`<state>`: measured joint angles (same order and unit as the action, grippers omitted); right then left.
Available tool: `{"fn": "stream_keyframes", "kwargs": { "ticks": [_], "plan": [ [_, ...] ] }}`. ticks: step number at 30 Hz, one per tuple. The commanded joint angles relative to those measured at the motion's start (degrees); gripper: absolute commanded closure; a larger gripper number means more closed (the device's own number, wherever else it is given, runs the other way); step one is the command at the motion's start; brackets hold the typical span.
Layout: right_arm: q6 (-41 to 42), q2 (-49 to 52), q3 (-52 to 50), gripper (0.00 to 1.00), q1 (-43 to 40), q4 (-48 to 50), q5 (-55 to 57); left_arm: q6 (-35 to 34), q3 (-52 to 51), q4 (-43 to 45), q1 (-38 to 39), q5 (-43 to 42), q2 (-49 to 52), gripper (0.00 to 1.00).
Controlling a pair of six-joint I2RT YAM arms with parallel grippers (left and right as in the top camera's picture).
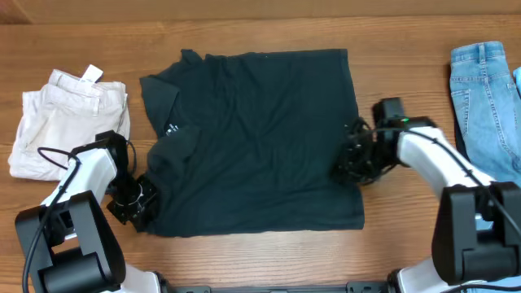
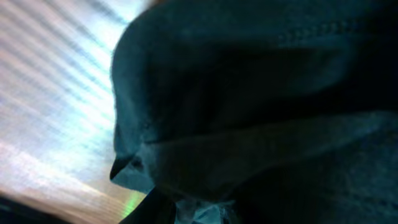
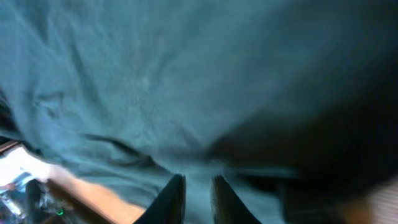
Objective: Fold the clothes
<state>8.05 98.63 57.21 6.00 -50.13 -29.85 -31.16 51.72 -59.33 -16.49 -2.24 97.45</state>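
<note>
The very dark navy T-shirt [image 1: 260, 138] lies spread flat on the wooden table, plain side up, with only a small white mark showing near the collar. Its left sleeve is folded in. My left gripper [image 1: 137, 202] is at the shirt's lower-left corner. In the left wrist view the cloth [image 2: 249, 93] fills most of the frame and a pinch of fabric sits bunched at the jaws [image 2: 202, 211]. My right gripper [image 1: 352, 161] is at the shirt's right edge. In the right wrist view its fingers [image 3: 198, 186] are nearly together with the cloth [image 3: 155, 81] between them.
Folded beige shorts with a white tag [image 1: 65, 122] lie at the far left. Light blue jeans [image 1: 488, 98] lie at the far right edge. Bare wooden table [image 1: 407, 32] shows along the back and between the shirt and the jeans.
</note>
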Motion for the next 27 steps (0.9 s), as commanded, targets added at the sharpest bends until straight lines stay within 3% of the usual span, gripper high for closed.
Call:
{"fn": "stream_keyframes", "kwargs": {
  "ticks": [1, 4, 9, 11, 13, 14, 17, 19, 24, 25, 27],
  "plan": [
    [16.74, -0.79, -1.99, 0.94, 1.53, 0.28, 19.87, 4.02, -0.17, 0.87, 0.35, -3.89, -0.09, 0.72],
    [23.04, -0.79, -1.99, 0.94, -1.49, -1.86, 30.21, 5.44, -0.15, 1.03, 0.35, -4.20, -0.09, 0.72],
    [24.06, -0.79, -1.97, 0.92, -10.95, -1.92, 27.43, 8.55, 0.90, 0.90, 0.35, -5.42, -0.26, 0.73],
    [16.28, -0.81, -1.97, 0.92, -14.29, -0.87, 15.34, 11.21, 2.75, -0.24, 0.35, -7.10, -1.97, 0.73],
    [0.83, -1.14, -1.97, 0.92, -15.02, -1.07, -5.05, 12.44, 5.42, -1.92, 0.37, -8.33, -5.70, 0.72],
    [-3.02, -1.27, -1.97, 0.91, -14.69, -2.80, -10.32, 13.11, 6.86, -2.19, 0.39, -8.72, -8.28, 0.70],
    [-5.11, -1.29, -1.99, 0.87, -12.98, -9.07, -10.88, 20.24, 8.90, -0.68, 0.42, -13.53, -15.08, 0.56],
    [-4.79, -1.29, -2.01, 0.86, -12.11, -11.89, -8.41, 25.51, 8.90, 0.48, 0.44, -16.44, -17.25, 0.46],
    [4.07, -1.29, -4.13, 0.86, -10.95, -16.04, -0.39, 29.92, 8.87, 0.98, 0.74, -19.69, -17.53, 0.46],
    [10.51, -1.29, -6.64, 0.89, -10.54, -14.01, 4.46, 29.90, 8.87, 1.22, 0.90, -20.13, -17.53, 0.46],
    [14.71, -1.29, -10.43, 0.90, -10.38, -8.90, 6.08, 29.90, 8.87, 1.40, 0.94, -20.33, -17.53, 0.46]
  ]
}}
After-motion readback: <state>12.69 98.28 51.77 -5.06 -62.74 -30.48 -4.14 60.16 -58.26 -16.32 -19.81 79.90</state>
